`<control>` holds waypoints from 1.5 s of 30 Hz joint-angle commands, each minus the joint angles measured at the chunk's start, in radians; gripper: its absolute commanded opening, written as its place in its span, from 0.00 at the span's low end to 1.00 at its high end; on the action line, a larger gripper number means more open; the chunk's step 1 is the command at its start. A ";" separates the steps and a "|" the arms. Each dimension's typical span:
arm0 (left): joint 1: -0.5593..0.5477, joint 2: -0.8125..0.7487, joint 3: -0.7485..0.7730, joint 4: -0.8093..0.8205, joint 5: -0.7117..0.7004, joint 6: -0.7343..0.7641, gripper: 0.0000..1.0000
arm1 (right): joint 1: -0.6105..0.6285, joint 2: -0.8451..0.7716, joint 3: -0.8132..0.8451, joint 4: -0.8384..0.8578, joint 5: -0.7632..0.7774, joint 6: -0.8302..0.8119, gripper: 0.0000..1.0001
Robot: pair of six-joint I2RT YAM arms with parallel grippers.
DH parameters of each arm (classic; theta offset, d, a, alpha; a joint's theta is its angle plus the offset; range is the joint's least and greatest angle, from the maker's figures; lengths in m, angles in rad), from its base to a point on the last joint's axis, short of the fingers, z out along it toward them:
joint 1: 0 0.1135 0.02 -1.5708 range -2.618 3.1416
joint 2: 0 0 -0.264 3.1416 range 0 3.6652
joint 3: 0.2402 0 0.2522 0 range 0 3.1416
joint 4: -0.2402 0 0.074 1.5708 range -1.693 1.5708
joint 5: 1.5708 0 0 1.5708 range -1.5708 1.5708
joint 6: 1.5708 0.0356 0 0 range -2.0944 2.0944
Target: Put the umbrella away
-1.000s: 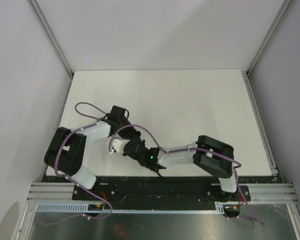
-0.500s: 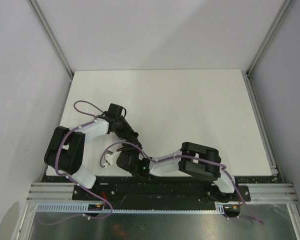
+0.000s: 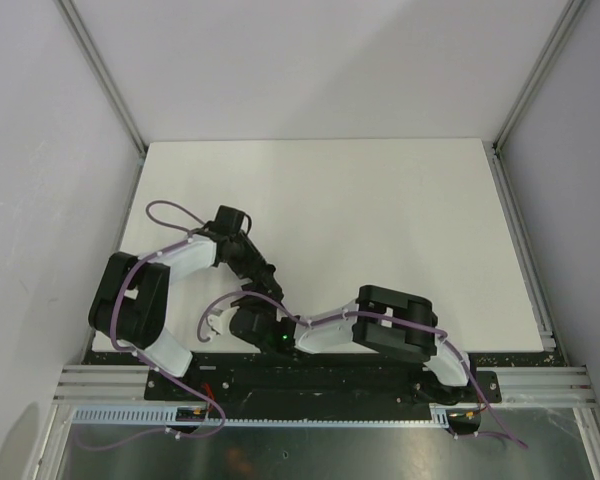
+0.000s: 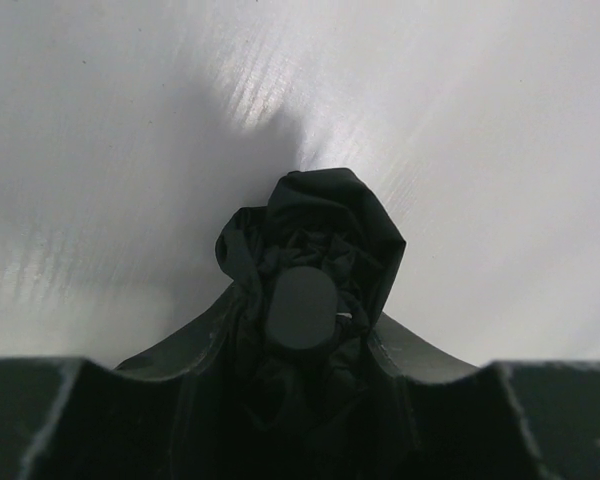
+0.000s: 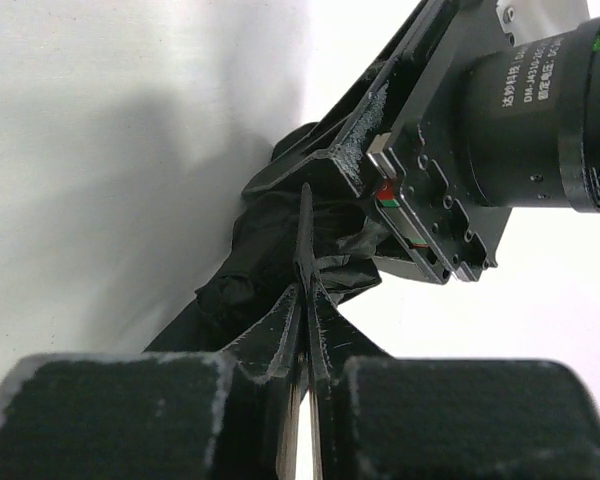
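You have the umbrella (image 4: 325, 225) over the near left part of the table (image 3: 380, 220). The left gripper (image 4: 302, 312) sits around the umbrella's end, one finger touching each side, and reaches in from behind it. The right gripper (image 5: 305, 255) sits just before the umbrella, its tips against the fabric.

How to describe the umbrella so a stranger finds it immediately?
On the white table's near left part, find the left gripper. It clamps the umbrella: crumpled black fabric around a smooth round cap, unlike the rigid fingers.
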 commanded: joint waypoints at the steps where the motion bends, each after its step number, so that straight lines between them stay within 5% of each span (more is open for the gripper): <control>1: -0.023 -0.031 0.056 -0.218 0.150 0.025 0.00 | -0.080 0.151 -0.036 -0.202 -0.075 -0.034 0.08; 21: -0.043 0.012 0.083 -0.458 0.021 0.000 0.00 | -0.143 0.307 -0.036 0.103 0.223 -0.291 0.13; 26: -0.040 0.026 0.098 -0.459 0.043 -0.017 0.00 | -0.112 0.202 -0.037 0.055 0.219 -0.201 0.37; 29: -0.033 0.040 0.121 -0.459 0.073 -0.025 0.00 | -0.062 0.163 -0.044 -0.011 0.176 -0.150 0.72; 36: 0.009 0.045 0.179 -0.460 0.125 -0.011 0.00 | -0.008 -0.035 -0.066 -0.301 -0.021 0.212 0.92; 39: 0.024 0.034 0.208 -0.458 0.131 0.015 0.00 | 0.010 -0.185 -0.138 -0.315 -0.120 0.327 0.95; 45: 0.026 -0.012 0.222 -0.427 0.069 0.078 0.00 | -0.069 -0.548 -0.135 -0.470 -0.383 0.835 0.99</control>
